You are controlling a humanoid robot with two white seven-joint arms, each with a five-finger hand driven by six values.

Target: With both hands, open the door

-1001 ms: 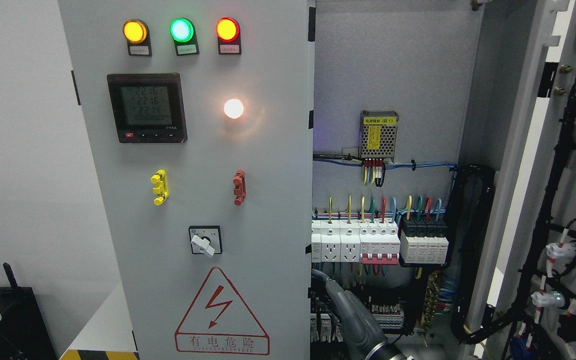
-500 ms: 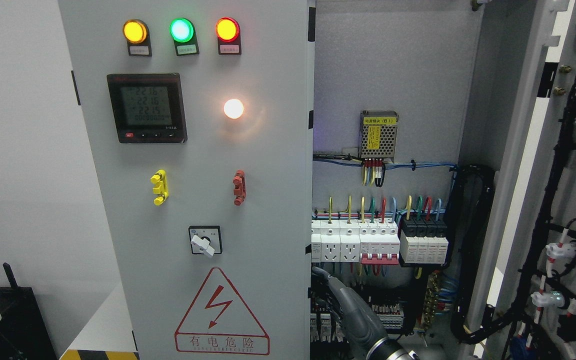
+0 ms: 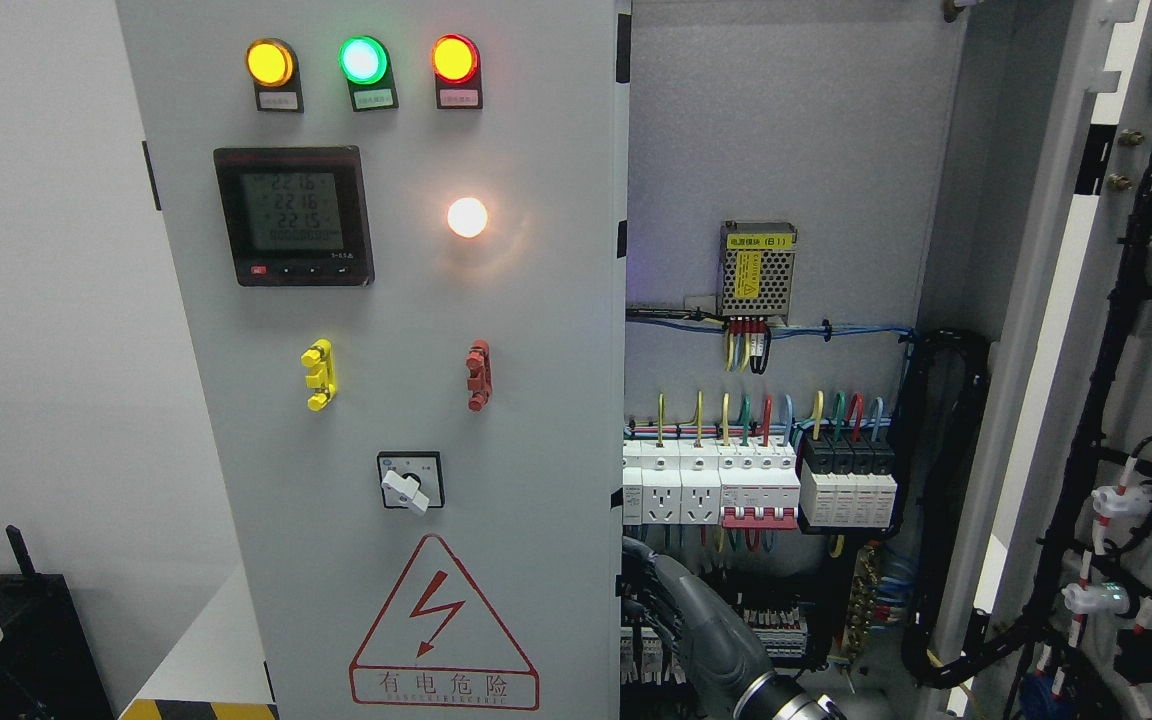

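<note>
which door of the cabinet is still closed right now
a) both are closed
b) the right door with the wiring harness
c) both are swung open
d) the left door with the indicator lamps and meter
d: the left door sits flat and shut, while the right door is swung out, exposing the circuit breakers.

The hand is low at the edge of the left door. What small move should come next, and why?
Probably draw the right hand a little toward the robot, to start the left door swinging out. That door looks shut, the right door stands wide open, and the hand sits at the shut door's free edge. Its grip is not visible.
</note>
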